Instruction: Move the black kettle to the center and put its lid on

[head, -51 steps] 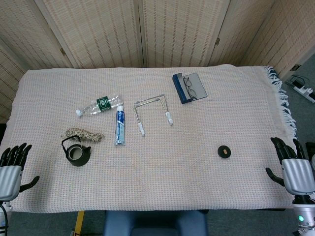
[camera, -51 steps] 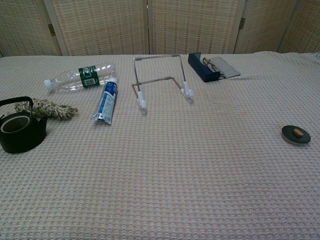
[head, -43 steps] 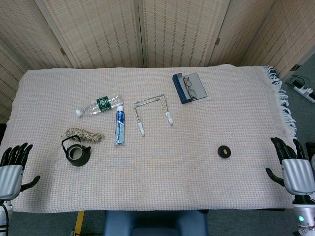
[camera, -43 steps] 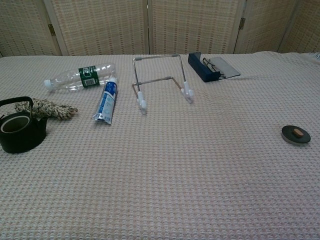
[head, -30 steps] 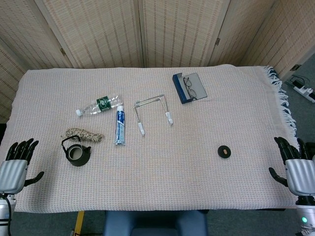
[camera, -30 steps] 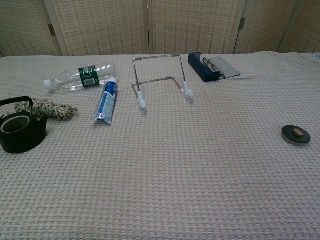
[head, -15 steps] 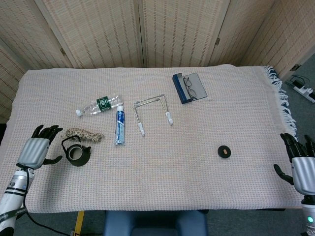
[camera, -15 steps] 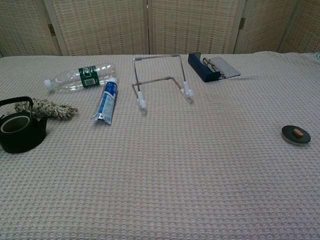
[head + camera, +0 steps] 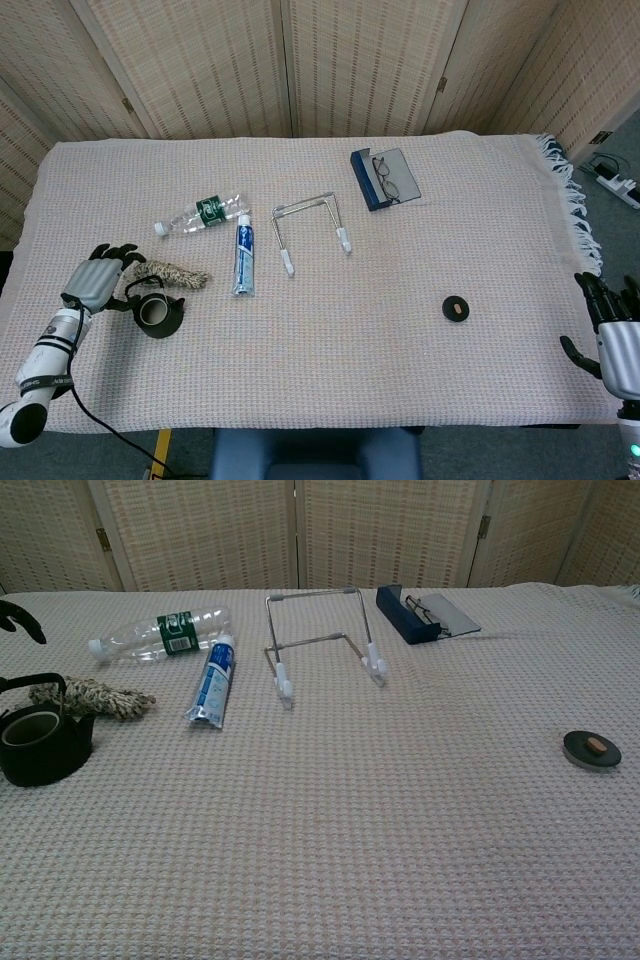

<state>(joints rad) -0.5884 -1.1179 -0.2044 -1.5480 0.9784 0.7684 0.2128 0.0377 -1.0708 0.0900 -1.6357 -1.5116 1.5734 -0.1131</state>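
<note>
We see our left hand (image 9: 95,281), fingers spread and empty, just left of the black kettle (image 9: 157,312) at the desk's (image 9: 400,380) left side, its lid (image 9: 456,309) well apart toward the right, our right hand (image 9: 618,345) open at the desk's right edge.

The head camera looks steeply down from high above the near edge, taking in the whole cloth-covered table (image 9: 330,330) and the folding screen (image 9: 300,60) behind. The chest camera sits low and closer, facing across the tabletop. Both share the table's middle and far side.
</note>
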